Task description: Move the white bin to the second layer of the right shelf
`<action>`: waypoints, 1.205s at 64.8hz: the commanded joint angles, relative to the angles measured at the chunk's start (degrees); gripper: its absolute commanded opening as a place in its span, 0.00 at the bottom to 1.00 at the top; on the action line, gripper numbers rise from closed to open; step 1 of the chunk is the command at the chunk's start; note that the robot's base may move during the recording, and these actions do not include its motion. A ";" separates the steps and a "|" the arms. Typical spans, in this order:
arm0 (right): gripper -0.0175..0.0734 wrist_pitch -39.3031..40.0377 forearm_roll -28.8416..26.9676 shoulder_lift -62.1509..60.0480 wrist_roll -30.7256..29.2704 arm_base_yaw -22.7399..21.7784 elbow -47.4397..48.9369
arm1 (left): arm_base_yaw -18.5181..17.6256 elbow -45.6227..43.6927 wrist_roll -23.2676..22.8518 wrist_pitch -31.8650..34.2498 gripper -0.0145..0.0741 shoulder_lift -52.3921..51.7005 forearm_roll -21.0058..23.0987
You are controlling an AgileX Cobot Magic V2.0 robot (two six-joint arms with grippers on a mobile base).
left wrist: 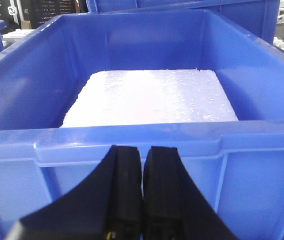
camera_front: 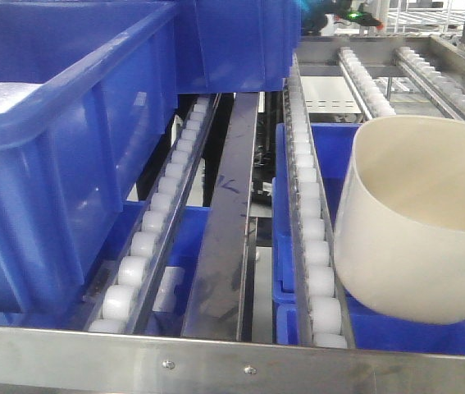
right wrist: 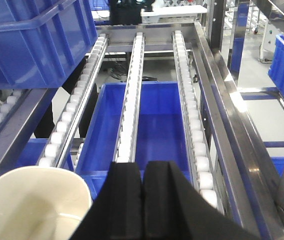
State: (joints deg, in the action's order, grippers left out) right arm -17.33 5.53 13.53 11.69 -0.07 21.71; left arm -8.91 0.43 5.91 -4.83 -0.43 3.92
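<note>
1. Where roller rails [camera_front: 310, 222] slope over blue crates [right wrist: 131, 120], a steel front bar [camera_front: 216, 357] edges the shelf.
2. White bin [camera_front: 421, 222] sits tilted at the shelf's right front, below-left of the right pincer [right wrist: 142, 200], apart.
3. Both pincers are closed and empty; the left pincer [left wrist: 142, 195] faces a foam-filled crate [left wrist: 147, 135].

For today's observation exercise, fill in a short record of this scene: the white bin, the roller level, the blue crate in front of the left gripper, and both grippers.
white bin: cream tub, tilted, over the roller rails at front right; support not visible
roller level: sloping rails of white rollers, steel front bar
blue crate: open-topped, white foam slab inside
left gripper: shut, empty, facing the crate wall
right gripper: shut, empty, beside the bin
</note>
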 commanded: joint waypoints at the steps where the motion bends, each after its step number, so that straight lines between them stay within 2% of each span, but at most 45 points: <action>1: 0.25 5.88 0.77 0.47 -0.16 -0.32 1.61 | -0.21 2.11 -0.20 4.83 0.26 -0.80 0.31; 19: 0.25 6.37 0.82 0.47 -0.16 -0.32 -1.81 | -0.21 2.11 -0.20 4.83 0.26 -0.80 0.31; 44: 0.25 13.53 0.82 -7.16 -0.16 -0.32 -13.18 | -0.21 2.11 -0.20 4.83 0.26 -0.80 0.31; 78: 0.25 21.45 0.82 -12.19 -0.16 -0.32 -22.51 | -0.21 2.11 -0.20 4.83 0.26 -0.80 0.31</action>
State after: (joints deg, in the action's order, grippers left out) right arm -3.10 5.67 0.84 11.69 -0.07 -1.44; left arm -8.91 0.43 5.91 -4.83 -0.43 3.92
